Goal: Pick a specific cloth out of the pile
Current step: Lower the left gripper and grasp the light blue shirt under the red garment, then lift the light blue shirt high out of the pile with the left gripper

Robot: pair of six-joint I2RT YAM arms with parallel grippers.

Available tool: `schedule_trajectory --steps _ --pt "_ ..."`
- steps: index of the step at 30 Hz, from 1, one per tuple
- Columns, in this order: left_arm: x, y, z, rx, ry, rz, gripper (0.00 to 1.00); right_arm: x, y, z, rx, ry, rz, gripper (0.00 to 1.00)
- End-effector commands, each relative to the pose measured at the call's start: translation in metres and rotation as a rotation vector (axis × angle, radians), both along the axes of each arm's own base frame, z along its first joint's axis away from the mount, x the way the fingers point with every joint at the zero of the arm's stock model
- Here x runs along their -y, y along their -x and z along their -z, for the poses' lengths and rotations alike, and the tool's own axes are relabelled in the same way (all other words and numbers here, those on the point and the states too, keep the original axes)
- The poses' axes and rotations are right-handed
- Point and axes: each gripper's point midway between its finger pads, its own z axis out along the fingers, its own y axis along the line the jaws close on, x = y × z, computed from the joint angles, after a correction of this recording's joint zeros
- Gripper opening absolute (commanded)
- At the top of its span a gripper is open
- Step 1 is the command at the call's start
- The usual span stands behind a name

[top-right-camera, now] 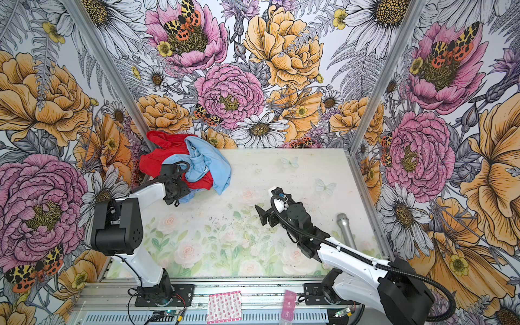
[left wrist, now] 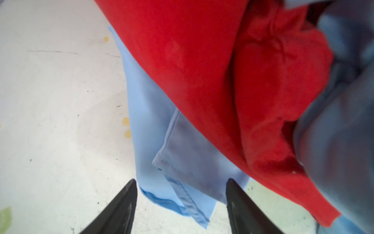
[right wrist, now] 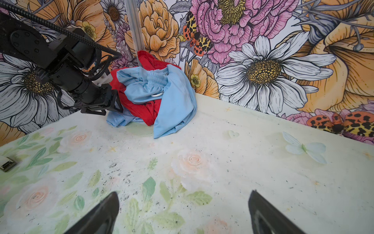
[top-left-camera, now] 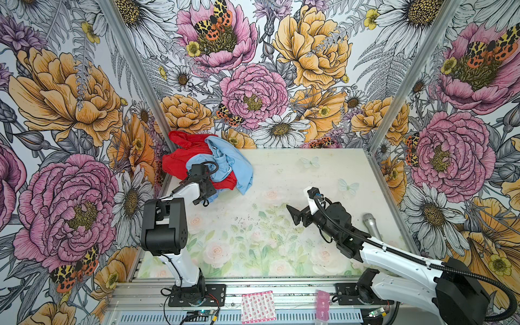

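A pale tabletop [top-left-camera: 253, 242] printed with faded roses and green leaves forms the floor of the booth. Black specks [top-left-camera: 242, 221] scatter near the tabletop's middle, and a printed blue butterfly [top-left-camera: 349, 186] sits toward its far right part. Behind the tabletop rises the back wall [top-left-camera: 281, 84], papered with large drawn peonies in pink and amber, white daisies, ferns and spotted orange moths [top-left-camera: 216, 25]. The same paper covers the left wall [top-left-camera: 56, 112] and the right wall [top-left-camera: 464, 140] flanking the tabletop. Two aluminium posts [top-left-camera: 412, 74] rise from the tabletop's far corners, where the walls meet. Along its near edge runs a slotted aluminium rail [top-left-camera: 295, 295]. The light is soft and even, leaving only faint shadows on the tabletop.
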Motion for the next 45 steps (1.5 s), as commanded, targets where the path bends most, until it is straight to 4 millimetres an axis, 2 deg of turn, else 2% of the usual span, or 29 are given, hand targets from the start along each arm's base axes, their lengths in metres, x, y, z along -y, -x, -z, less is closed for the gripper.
schedule_trajectory --steps 1,8,14,15,18,20,24,27,28,29,30,33,36,42,45 --pt "-0.007 0.006 -0.001 0.006 -0.009 -0.045 0.70 -0.002 -0.001 -0.003 -0.002 -0.021 -0.011 0.99" --pt "-0.009 0.006 0.013 -0.030 0.009 -0.030 0.71 -0.004 0.000 -0.001 -0.013 -0.018 -0.021 1.00" --pt "-0.007 0.001 0.017 -0.043 0.026 -0.032 0.71 -0.006 -0.001 0.003 -0.021 -0.019 -0.026 1.00" --pt "-0.006 0.003 0.029 -0.081 0.031 -0.030 0.71 -0.007 -0.001 0.004 -0.027 -0.014 -0.027 1.00" --pt "-0.005 0.003 0.038 -0.115 0.040 -0.025 0.70 -0.006 -0.001 0.005 -0.033 -0.003 -0.027 0.99" --pt "-0.002 0.004 0.043 -0.134 0.053 -0.015 0.64 -0.005 0.000 0.003 -0.024 -0.010 -0.029 1.00" --pt "0.001 0.006 0.046 -0.139 0.070 -0.015 0.36 -0.003 0.001 0.000 -0.010 -0.017 -0.023 0.99" --pt "-0.004 0.009 0.038 -0.122 0.043 -0.028 0.11 -0.002 0.002 -0.001 -0.008 -0.015 -0.023 0.99" --pt "-0.007 0.009 0.030 -0.105 0.027 -0.032 0.03 -0.001 0.001 -0.001 -0.007 -0.017 -0.021 0.99" --pt "-0.009 0.010 0.026 -0.099 0.012 -0.036 0.00 -0.002 0.002 -0.001 -0.008 -0.016 -0.023 1.00" --pt "-0.013 0.007 0.003 -0.042 -0.006 -0.041 0.00 -0.001 0.002 -0.002 -0.006 -0.018 -0.022 1.00" --pt "-0.022 -0.002 -0.051 0.086 -0.042 -0.038 0.00 -0.002 0.002 -0.003 -0.003 -0.021 -0.026 1.00" --pt "-0.027 -0.016 -0.127 0.267 -0.039 -0.044 0.00 -0.002 0.003 -0.003 -0.005 -0.027 -0.030 0.99" --pt "-0.014 -0.046 -0.286 0.596 -0.027 -0.014 0.00 -0.001 0.001 -0.003 -0.001 -0.021 -0.023 0.99" --pt "0.000 -0.055 -0.364 0.764 -0.064 0.005 0.00 0.002 0.001 -0.003 0.002 -0.018 -0.013 1.00"
